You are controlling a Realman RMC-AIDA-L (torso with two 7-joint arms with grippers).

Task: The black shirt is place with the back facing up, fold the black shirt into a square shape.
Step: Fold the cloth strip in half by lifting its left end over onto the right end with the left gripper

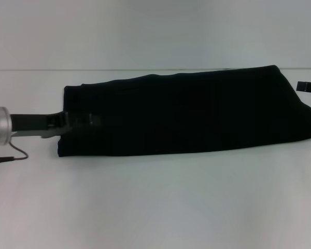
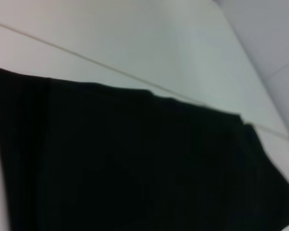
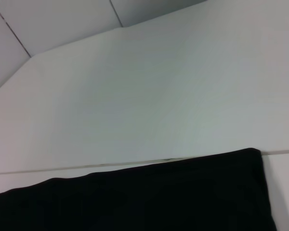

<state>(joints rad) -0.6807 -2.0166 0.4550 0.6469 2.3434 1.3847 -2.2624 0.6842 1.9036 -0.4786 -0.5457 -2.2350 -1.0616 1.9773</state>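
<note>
The black shirt lies on the white table as a long folded band running left to right. It also fills the lower part of the left wrist view and the right wrist view. My left gripper comes in low from the left and sits over the shirt's left end, black against black fabric. Only a small black piece of my right gripper shows, just off the shirt's far right corner.
The white table stretches wide in front of the shirt. A seam in the table runs along behind it. A thin cable hangs from my left arm near the left edge.
</note>
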